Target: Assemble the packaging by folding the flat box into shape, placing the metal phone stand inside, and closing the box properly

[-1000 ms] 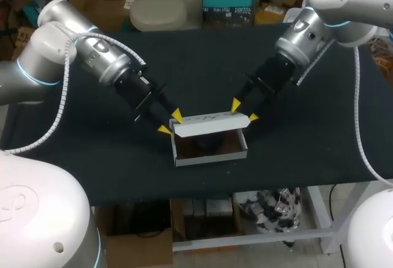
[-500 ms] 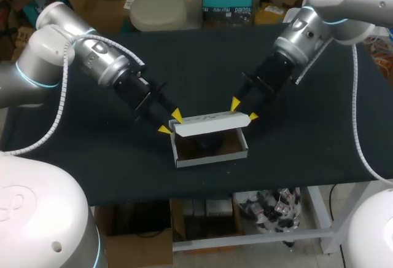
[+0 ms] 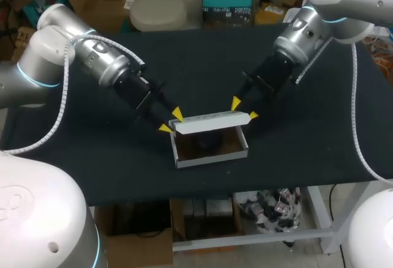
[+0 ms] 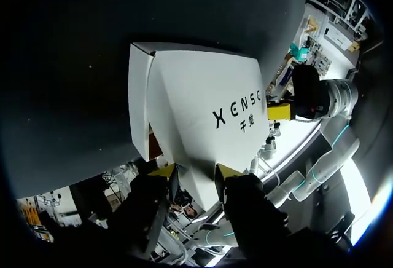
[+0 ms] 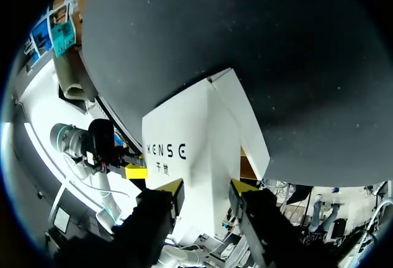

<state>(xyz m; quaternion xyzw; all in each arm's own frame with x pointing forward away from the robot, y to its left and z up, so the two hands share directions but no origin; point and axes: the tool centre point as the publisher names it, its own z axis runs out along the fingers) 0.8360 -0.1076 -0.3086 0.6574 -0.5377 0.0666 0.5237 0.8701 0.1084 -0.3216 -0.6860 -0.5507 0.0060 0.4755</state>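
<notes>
The box sits open near the table's 6 o'clock edge, with its lid raised along its back edge. The left gripper pinches the lid's 9 o'clock end, and the right gripper pinches its 3 o'clock end. The tabletop stretches wide toward 12 o'clock.

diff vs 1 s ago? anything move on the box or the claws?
Almost nothing. The left claw and right claw, each clamped on one end of the lid, stayed where they were, and the lid did too. Nothing was grasped or released. The box stayed put, open, with its lid half raised.
</notes>
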